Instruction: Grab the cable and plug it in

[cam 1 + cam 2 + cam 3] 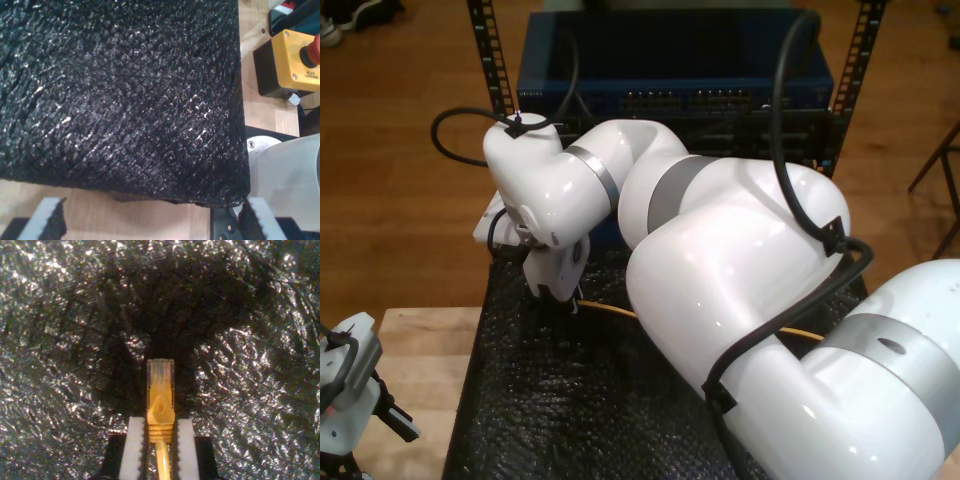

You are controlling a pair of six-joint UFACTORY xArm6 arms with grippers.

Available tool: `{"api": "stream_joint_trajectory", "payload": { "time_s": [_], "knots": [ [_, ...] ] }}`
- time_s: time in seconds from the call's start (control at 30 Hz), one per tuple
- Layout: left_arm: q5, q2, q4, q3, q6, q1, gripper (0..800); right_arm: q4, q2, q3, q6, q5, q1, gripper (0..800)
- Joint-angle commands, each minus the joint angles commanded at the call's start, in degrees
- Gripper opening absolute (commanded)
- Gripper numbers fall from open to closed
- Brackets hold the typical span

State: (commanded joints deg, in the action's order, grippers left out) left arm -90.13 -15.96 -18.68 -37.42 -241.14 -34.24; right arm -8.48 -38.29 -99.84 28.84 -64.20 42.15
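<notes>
My second end effector (160,440) is clamped on the cable (160,405) just behind its clear plug, above the black mat (60,340); light, limp and brittle-tipped, it wants that hold.

One cable (160,405), yellow-orange, with one clear plug at its tip, sits pinched between two white pads (132,450) of my second gripper (159,440); the exterior view shows one stretch of it (610,310) over the mat. One black textured mat (570,400) covers the wooden table (420,350). Two white robot arms appear in the exterior view: one large arm (720,270) and one smaller part (345,385) at that view's lower left corner. One blue rack unit (670,80) stands between two black perforated rails (490,50). One yellow button box (295,60) with one red button rests on the table. My first gripper (150,225) shows two fingertips (47,220).
</notes>
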Motion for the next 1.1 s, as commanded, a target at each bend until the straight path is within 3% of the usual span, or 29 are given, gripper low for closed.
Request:
{"api": "stream_joint_trajectory", "payload": {
  "time_s": [0.17,0.57,1.1],
  "knots": [
    [0.00,0.00,0.00,0.00,0.00,0.00,800,-4.13,0.70,-0.09,0.62,0.00,0.00,7],
    [-2.81,-0.18,-0.09,0.00,0.35,0.09,800,-2.90,9.76,4.48,13.01,-4.48,-0.70,7],
    [-5.10,-0.53,-5.71,-0.97,0.62,0.18,800,12.84,34.99,28.57,28.84,-5.54,-12.31,7]
  ]
}}
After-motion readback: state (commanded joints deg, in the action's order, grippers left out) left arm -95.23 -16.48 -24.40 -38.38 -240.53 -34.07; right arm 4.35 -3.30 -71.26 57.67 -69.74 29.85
